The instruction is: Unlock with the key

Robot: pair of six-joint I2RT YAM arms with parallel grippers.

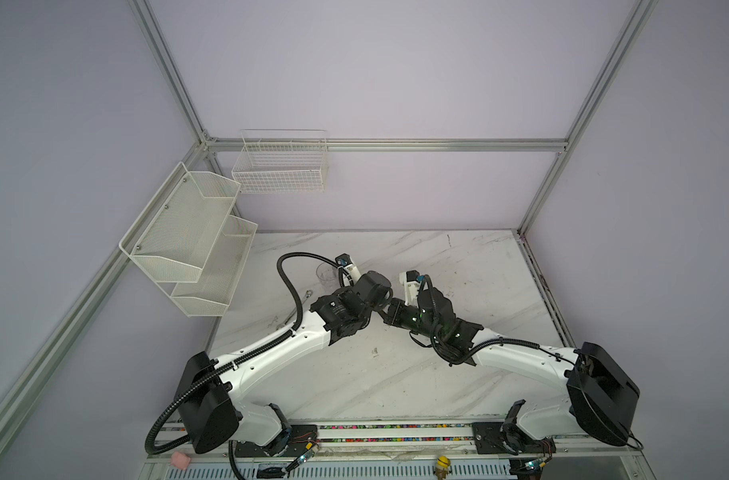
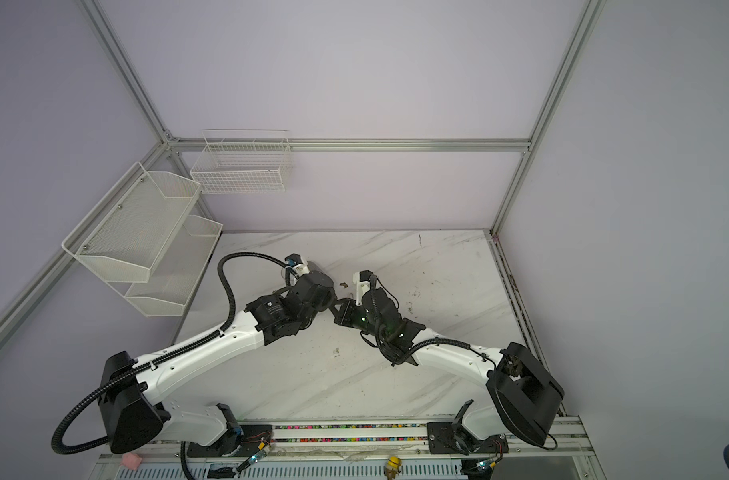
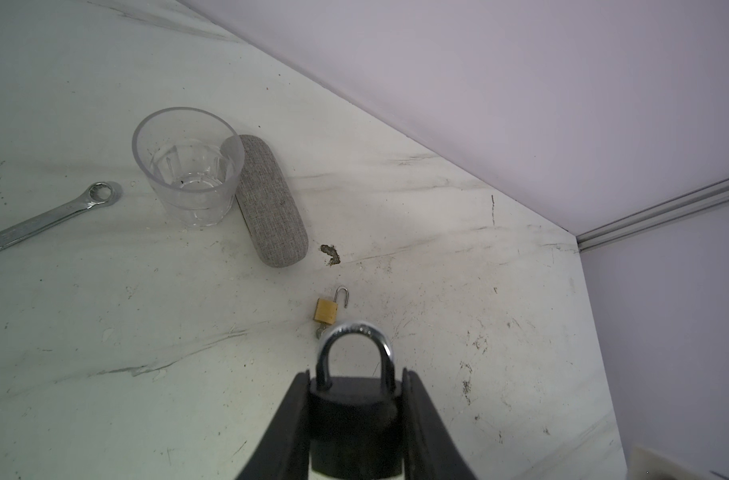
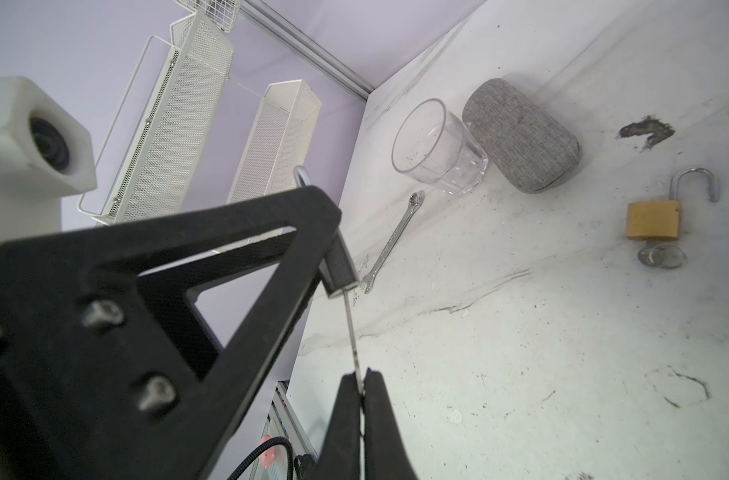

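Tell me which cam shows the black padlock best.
Left wrist: the black padlock faces the lens, closed shackle fully in frame. Right wrist shows only its bottom end, with the key entering. In both top views the arms hide it.

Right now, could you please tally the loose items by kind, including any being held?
Padlocks: 2 (black padlock, brass padlock)
Keys: 2 (held key, brass padlock's key)
Glass cup: 1
Grey case: 1
Wrench: 1
Total: 7
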